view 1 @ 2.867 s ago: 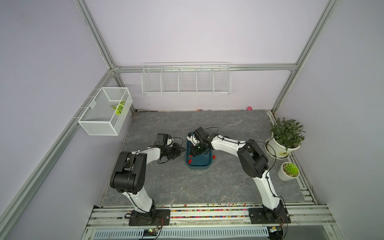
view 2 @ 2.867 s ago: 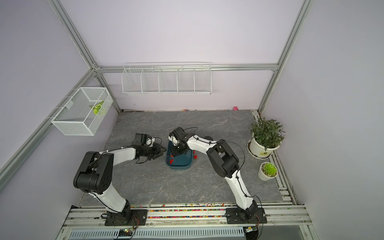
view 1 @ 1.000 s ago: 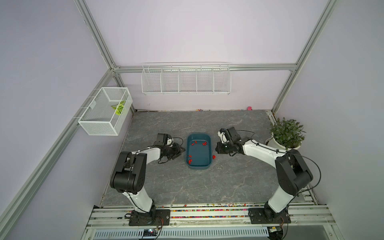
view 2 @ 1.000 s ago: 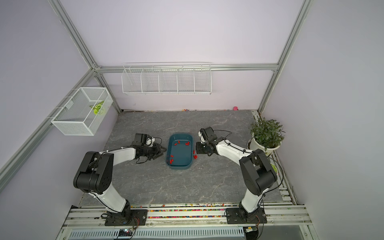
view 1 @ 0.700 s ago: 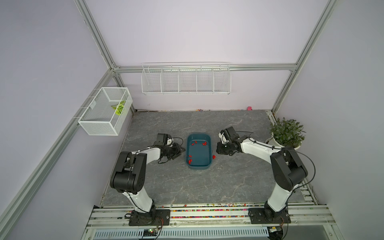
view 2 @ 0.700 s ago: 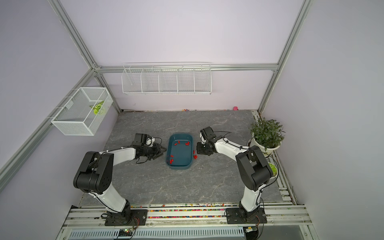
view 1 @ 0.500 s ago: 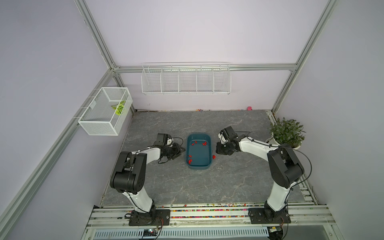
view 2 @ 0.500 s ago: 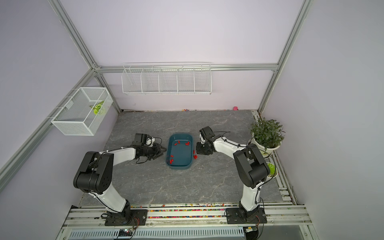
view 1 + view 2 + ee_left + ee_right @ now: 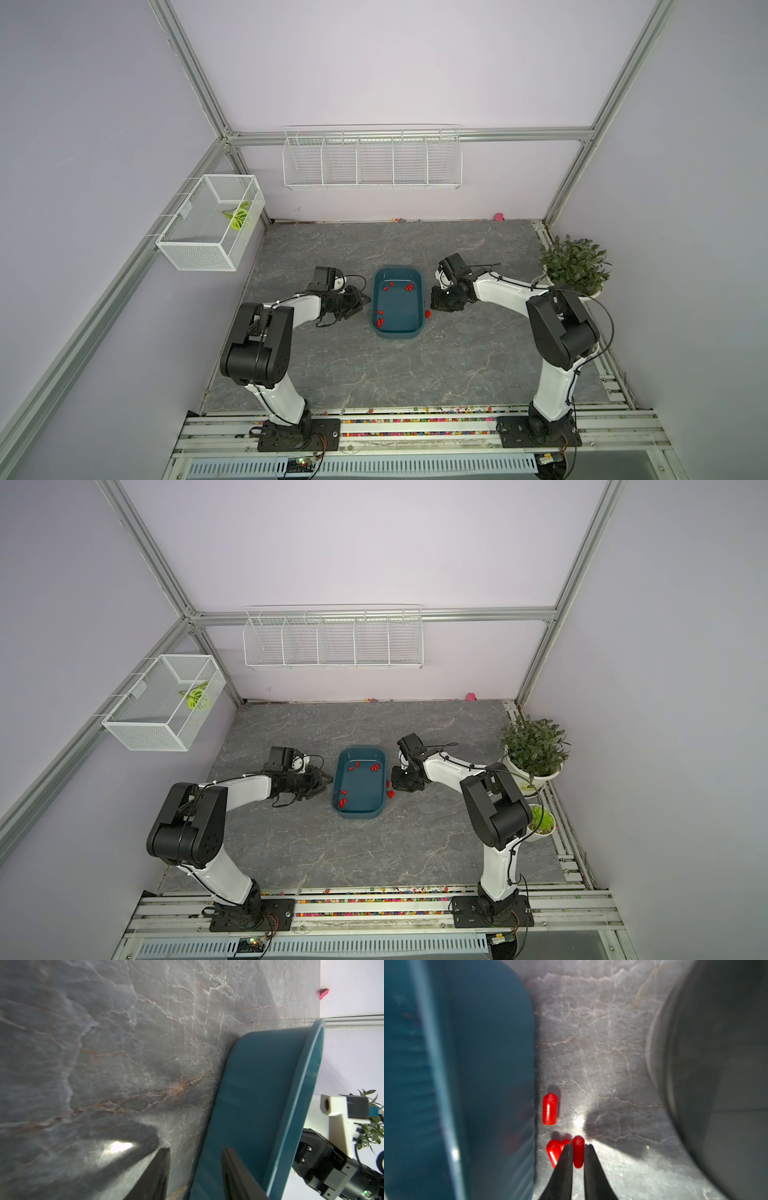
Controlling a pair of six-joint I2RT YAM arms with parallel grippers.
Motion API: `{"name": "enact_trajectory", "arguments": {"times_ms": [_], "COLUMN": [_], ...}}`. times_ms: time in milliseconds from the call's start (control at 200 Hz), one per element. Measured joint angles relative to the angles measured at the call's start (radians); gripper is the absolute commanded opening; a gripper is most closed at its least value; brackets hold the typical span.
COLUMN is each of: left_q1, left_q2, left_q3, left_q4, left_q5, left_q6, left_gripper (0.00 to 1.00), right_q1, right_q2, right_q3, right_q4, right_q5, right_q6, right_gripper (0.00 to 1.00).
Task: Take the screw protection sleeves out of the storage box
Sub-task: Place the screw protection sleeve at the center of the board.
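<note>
Right tool (image 9: 579, 1145) low over the table (image 9: 602, 1053), tips pinched close on one red sleeve (image 9: 578, 1157). Grip looks light, with a thin line of table showing on one side. Spot is mid-table, just outside the storage box (image 9: 397, 334), by the wall facing the right arm. Step in hand, by my reading: placing a sleeve on the table outside the box. Next move calls for parting the tips, lifting clear without dragging the neighbours, then reaching over the rim for another. Pieces are tiny and smooth, so a square pinch will be needed. Left tool (image 9: 195, 1150) has its tips apart with nothing between them, and sits just beside the opposite wall of the box. Count of sleeves out on the table: four. One lies alone (image 9: 549, 1109), what looks like two overlap (image 9: 553, 1153) against a finger, and one is in the tips. Sleeves in the box (image 9: 375, 766): about nine, some five toward the far end and some four (image 9: 343, 801) near the left wall, too small to be sure. One box, two tools, two potted plants (image 9: 534, 739) at the right edge, two wire baskets (image 9: 372, 160) on the walls.
</note>
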Motion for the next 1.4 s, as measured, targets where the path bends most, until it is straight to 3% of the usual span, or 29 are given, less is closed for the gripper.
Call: {"name": "enact_trajectory", "arguments": {"times_ms": [475,890,1150,1405], "left_q1": [0.000,0.000,0.000,0.000], "left_q2": [0.000,0.000,0.000,0.000], "left_q3": [0.000,0.000,0.000,0.000], "left_q4": [0.000,0.000,0.000,0.000], "left_q5": [0.000,0.000,0.000,0.000], "left_q6": [0.000,0.000,0.000,0.000], "left_gripper": [0.47,0.47,0.47,0.47], "right_q1": [-0.001,0.006,0.072,0.145], "right_q2": [0.000,-0.049,-0.187,-0.173], "right_q3": [0.001,-0.010,-0.002,0.129], "right_q4": [-0.018,0.002,0.038,0.051], "right_q5": [-0.004,0.000,0.069,0.092], "right_q6": [0.007,-0.001,-0.055,-0.148], "right_gripper": [0.25,0.26,0.26,0.28]}}
